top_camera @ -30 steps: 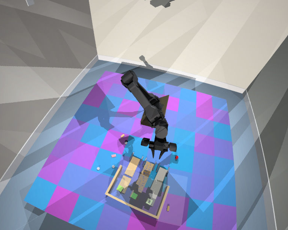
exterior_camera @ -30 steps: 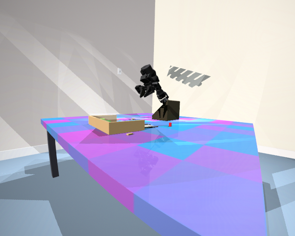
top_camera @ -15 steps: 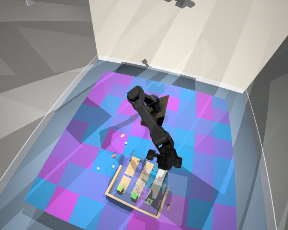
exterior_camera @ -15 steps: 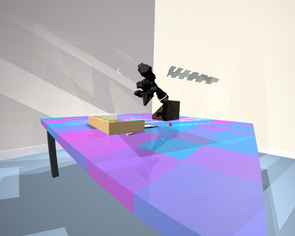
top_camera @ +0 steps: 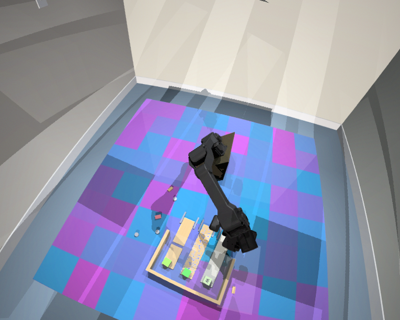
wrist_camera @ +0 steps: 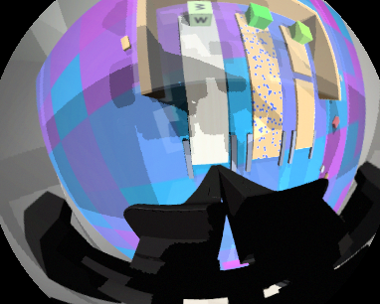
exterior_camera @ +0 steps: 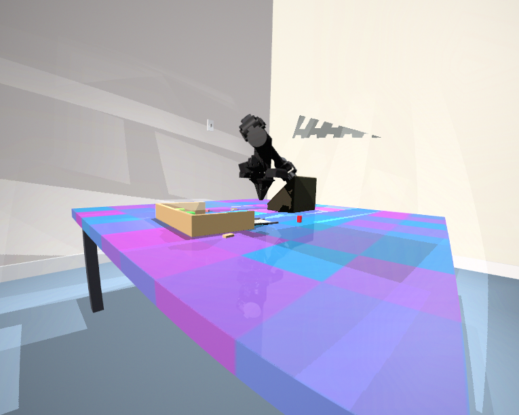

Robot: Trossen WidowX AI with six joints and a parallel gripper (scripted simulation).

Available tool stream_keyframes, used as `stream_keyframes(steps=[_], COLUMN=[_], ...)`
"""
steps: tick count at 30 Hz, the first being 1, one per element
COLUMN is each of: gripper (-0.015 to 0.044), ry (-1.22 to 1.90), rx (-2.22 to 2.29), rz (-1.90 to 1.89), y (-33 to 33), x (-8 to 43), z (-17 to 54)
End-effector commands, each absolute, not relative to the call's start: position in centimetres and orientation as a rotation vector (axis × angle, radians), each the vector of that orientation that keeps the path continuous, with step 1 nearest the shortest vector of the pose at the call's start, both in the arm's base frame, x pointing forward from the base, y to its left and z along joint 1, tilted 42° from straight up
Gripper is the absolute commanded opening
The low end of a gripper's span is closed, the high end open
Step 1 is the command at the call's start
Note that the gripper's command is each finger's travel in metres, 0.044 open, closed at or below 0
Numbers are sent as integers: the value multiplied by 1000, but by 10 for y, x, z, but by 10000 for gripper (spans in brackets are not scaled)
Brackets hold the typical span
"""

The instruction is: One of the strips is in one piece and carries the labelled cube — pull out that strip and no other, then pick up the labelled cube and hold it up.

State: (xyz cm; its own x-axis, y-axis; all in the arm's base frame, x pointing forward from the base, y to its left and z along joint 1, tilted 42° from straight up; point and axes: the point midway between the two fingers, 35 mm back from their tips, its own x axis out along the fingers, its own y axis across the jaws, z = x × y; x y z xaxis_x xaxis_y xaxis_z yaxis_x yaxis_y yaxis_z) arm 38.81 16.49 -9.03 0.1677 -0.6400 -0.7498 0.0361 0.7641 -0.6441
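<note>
White strip (top_camera: 216, 263) (wrist_camera: 208, 119) beneath W-marked cube (top_camera: 207, 280) (wrist_camera: 200, 14); gripper (exterior_camera: 261, 198) (wrist_camera: 216, 170) shut.

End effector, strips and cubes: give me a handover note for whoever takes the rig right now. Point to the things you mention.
End effector (top_camera: 229, 241) (exterior_camera: 261, 199) (wrist_camera: 216, 170): shut, empty, raised near the white strip's (top_camera: 216, 263) (exterior_camera: 264, 221) (wrist_camera: 208, 124) near end.
Labelled cube (top_camera: 207, 281) (wrist_camera: 200, 14): on that strip's far end, inside the walls (top_camera: 182, 285) (exterior_camera: 223, 225) (wrist_camera: 149, 50).
Done: neither strip pull nor cube lift.
Left: pull out the white strip only, then pick up the labelled cube and hold it up.

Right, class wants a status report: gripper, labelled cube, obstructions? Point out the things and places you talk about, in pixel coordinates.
Gripper (exterior_camera: 261, 199) (wrist_camera: 216, 170) shut, empty. Labelled cube (top_camera: 207, 280) (wrist_camera: 200, 14) on white strip (top_camera: 216, 263) (wrist_camera: 208, 149), strip unpulled. Nothing visibly blocking white strip's near end.
</note>
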Motion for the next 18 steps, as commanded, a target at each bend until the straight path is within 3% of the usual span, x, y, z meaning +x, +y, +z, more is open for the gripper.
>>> stream_keyframes(steps=[1, 18], gripper=[0, 0], ry=[1338, 1338], rx=[-542, -542], rz=[-537, -537], y=[164, 147], x=[389, 394], z=[-92, -112])
